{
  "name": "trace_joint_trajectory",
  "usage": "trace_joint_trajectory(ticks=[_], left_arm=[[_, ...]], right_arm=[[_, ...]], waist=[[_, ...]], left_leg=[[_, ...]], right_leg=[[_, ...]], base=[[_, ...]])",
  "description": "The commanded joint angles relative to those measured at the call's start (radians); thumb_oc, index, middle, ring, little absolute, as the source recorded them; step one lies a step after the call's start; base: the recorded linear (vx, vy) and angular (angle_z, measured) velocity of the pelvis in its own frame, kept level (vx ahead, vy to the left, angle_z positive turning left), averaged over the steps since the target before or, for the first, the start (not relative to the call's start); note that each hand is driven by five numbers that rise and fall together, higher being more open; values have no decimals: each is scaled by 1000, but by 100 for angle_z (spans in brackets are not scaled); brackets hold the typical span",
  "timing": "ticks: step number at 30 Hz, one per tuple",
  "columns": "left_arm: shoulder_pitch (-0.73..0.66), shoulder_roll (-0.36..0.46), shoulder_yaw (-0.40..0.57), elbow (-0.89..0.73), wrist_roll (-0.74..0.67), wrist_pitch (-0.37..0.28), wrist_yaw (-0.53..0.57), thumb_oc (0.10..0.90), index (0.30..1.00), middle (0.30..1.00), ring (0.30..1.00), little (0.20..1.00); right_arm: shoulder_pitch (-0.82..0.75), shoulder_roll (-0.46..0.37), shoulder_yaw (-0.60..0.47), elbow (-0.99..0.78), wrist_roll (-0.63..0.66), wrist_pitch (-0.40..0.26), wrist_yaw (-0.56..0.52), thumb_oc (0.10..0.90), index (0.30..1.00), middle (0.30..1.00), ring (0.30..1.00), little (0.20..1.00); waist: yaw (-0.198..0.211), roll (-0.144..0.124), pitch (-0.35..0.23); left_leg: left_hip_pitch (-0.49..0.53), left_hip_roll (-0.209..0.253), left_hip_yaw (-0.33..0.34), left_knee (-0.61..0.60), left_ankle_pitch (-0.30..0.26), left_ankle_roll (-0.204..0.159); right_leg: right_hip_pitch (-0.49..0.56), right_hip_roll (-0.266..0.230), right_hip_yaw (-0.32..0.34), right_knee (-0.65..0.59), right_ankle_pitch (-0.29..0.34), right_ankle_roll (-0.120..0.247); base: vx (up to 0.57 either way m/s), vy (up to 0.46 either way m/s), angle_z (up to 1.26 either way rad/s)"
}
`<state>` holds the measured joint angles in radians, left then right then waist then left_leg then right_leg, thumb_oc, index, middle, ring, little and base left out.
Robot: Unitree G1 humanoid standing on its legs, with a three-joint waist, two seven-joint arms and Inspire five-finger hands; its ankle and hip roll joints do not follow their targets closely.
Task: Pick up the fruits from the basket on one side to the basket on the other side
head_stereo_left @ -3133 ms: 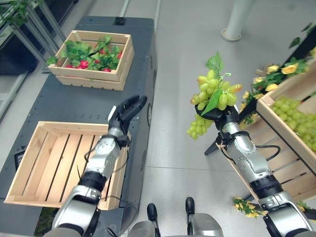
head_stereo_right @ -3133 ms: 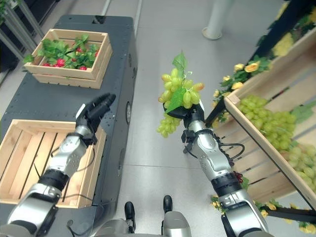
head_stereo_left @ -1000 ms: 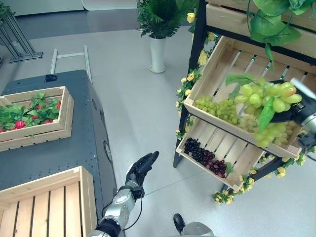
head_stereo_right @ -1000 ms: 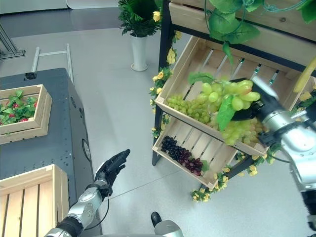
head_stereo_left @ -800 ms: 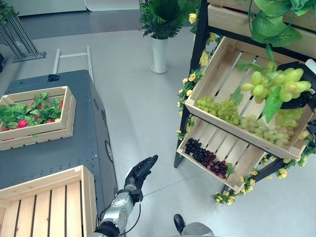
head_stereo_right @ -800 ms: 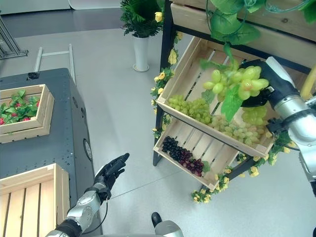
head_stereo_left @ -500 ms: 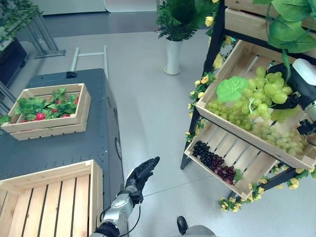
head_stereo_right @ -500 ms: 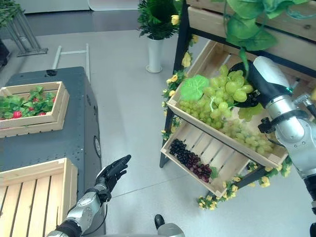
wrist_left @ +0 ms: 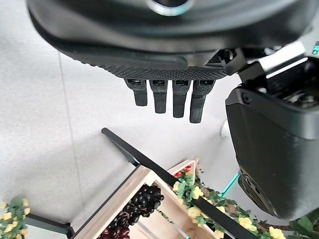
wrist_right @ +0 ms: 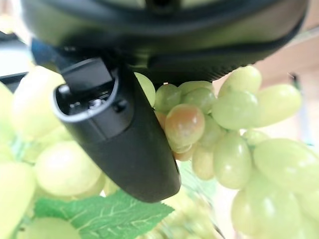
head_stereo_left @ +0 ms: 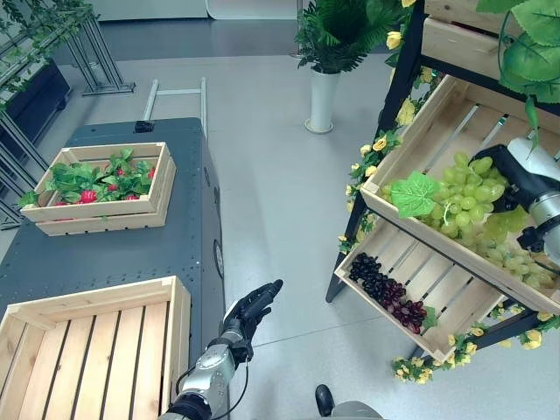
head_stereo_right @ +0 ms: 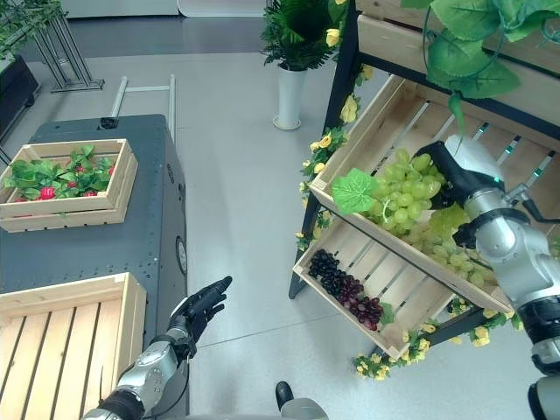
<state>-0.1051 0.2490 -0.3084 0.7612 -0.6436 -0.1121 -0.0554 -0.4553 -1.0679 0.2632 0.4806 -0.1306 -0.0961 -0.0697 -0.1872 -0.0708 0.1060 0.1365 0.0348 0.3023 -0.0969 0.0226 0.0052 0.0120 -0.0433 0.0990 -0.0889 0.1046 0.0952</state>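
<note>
My right hand is shut on a bunch of green grapes with a big green leaf. The bunch hangs low inside the upper wooden shelf crate, just over the loose green grapes lying there. In the right wrist view the dark thumb presses against the grapes. My left hand is open with straight fingers, low beside the dark cart. An empty wooden crate sits on the cart's near end.
A second crate with strawberries and leaves stands at the cart's far end. Below the grape crate, a lower shelf crate holds dark grapes. Yellow flowers trim the black shelf frame. A white vase with a plant stands behind.
The view has swung right. My right hand has brought the grape bunch over into the upper shelf crate, close to the grapes there. The left hand stays open.
</note>
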Motion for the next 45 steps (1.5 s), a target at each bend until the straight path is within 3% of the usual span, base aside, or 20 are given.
trace_joint_trajectory(ticks=[1,5,6,13,25,45], left_arm=[[-119,0,-44,-18,-32,-50,-7,800,900,900,900,900],[-121,4,-41,-22,-36,-45,1,800,900,900,900,900],[-122,6,-38,-25,-36,-41,3,800,900,900,900,900],[-114,11,-35,-31,-26,-32,-9,800,900,900,900,900],[-108,7,-32,-52,-8,-24,-3,800,900,900,900,900],[-47,-2,13,-20,65,-50,-22,800,900,900,900,900]], right_arm=[[-190,11,-50,147,-24,50,-151,400,300,300,300,300],[-179,38,-45,215,7,97,-125,400,300,300,300,300],[-178,43,-42,239,17,113,-117,800,900,900,900,900],[-181,35,-46,279,60,90,-91,800,900,900,900,900],[-137,33,-90,161,77,96,-85,800,900,900,900,900],[19,60,-254,-341,-91,56,-94,800,900,900,900,900]], waist=[[35,-11,-53],[38,-9,-44],[40,-9,-40],[41,-10,-34],[22,-8,-35],[-22,7,-55]], left_leg=[[28,-11,-30,13,-106,17],[25,-11,-28,17,-107,17],[22,-10,-27,20,-107,17],[24,-10,-26,18,-107,18],[25,-13,-21,19,-114,20],[38,-18,-7,14,-122,25]], right_leg=[[32,22,-9,2,-18,7],[30,21,-5,2,-14,6],[29,20,-4,2,-13,5],[28,24,5,2,-10,2],[25,27,22,2,-14,1],[29,35,45,3,-27,1]], base=[[0,0,0],[0,0,0],[0,0,0],[0,0,0],[0,0,0],[1,0,0]])
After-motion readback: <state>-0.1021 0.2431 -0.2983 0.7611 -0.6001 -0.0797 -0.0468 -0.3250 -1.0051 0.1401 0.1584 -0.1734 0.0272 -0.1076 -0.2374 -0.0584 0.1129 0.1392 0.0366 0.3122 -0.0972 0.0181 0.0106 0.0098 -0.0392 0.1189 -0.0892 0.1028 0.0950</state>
